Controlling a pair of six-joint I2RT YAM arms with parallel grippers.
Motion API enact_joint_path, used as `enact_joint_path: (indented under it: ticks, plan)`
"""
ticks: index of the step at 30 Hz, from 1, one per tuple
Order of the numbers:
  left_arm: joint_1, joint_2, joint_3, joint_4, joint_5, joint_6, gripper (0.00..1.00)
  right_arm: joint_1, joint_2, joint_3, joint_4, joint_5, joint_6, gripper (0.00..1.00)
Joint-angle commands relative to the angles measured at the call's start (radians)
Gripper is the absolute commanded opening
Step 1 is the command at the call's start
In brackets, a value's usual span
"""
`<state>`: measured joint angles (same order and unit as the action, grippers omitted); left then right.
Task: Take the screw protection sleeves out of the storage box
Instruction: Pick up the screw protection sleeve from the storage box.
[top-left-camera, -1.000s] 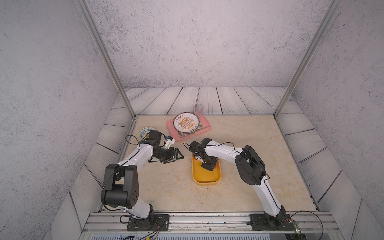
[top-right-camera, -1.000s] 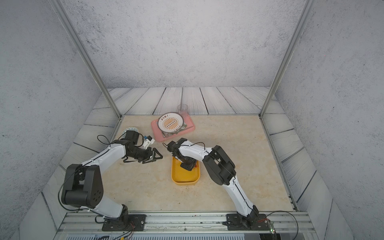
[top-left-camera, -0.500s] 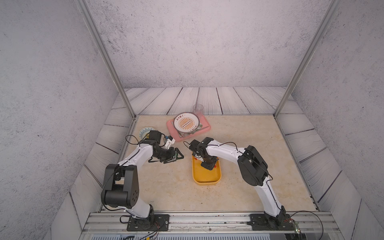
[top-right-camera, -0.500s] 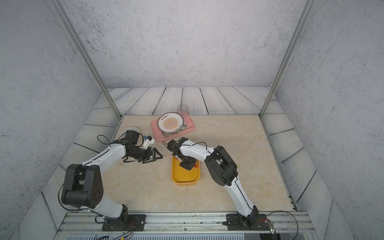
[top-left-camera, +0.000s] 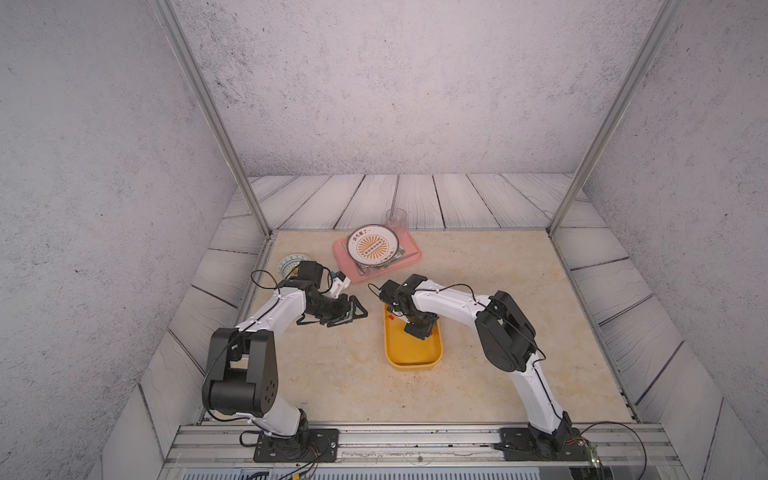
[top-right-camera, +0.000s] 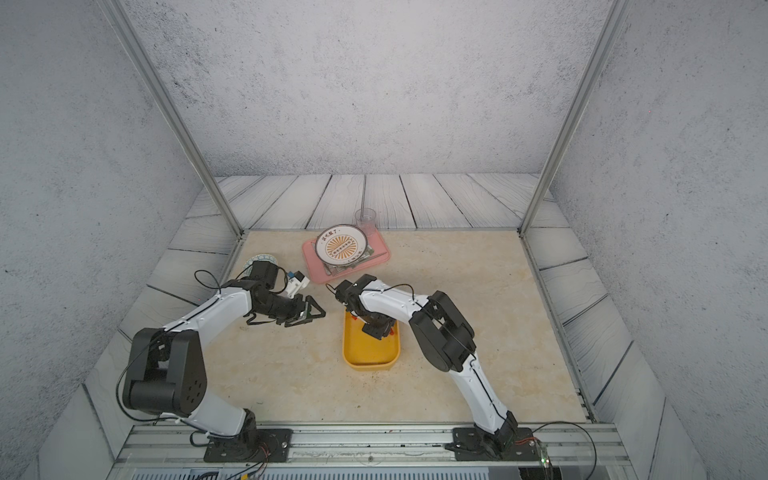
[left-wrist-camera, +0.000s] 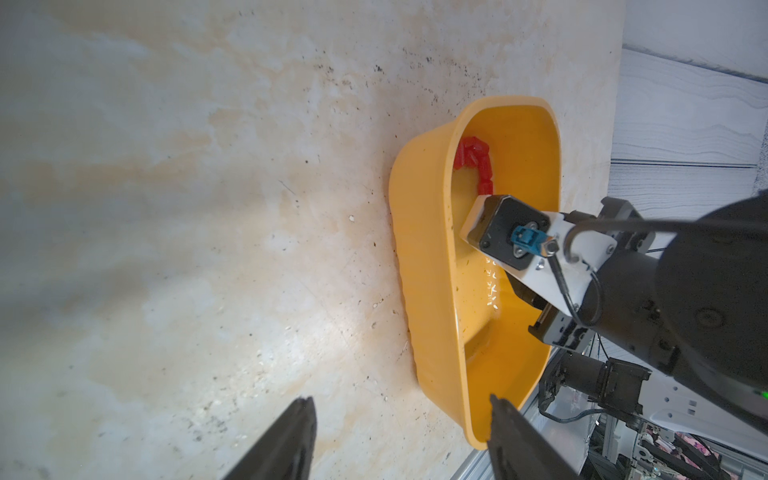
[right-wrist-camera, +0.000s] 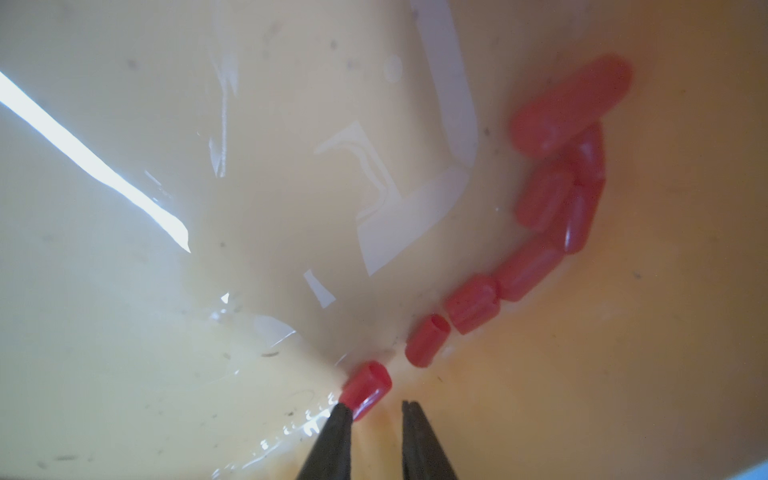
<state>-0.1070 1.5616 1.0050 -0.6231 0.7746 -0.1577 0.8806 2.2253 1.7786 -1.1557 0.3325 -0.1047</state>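
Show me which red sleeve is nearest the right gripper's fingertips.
The end sleeve of the curved row, lying against one fingertip of the right gripper; the other sleeves trail farther off.

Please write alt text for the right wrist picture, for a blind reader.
The right pincer, slightly open and empty, points into the yellow storage box; one red sleeve lies at one fingertip, other sleeves curve away beyond.

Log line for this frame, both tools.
right tool: inside storage box, slightly open, tip at one sleeve | left tool: open, empty, outside box
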Motion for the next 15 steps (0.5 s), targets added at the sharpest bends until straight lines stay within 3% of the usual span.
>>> enact_joint_path:
  ticks: [1,15]
  plan:
    - [0.004,-0.009,-0.008,0.002,0.011,0.006,0.70,0.001,0.040,0.018,-0.036,0.001,0.008,0.26]
    - [0.004,-0.007,-0.008,0.002,0.018,0.005,0.70,-0.009,0.078,0.003,-0.011,-0.001,-0.003,0.19]
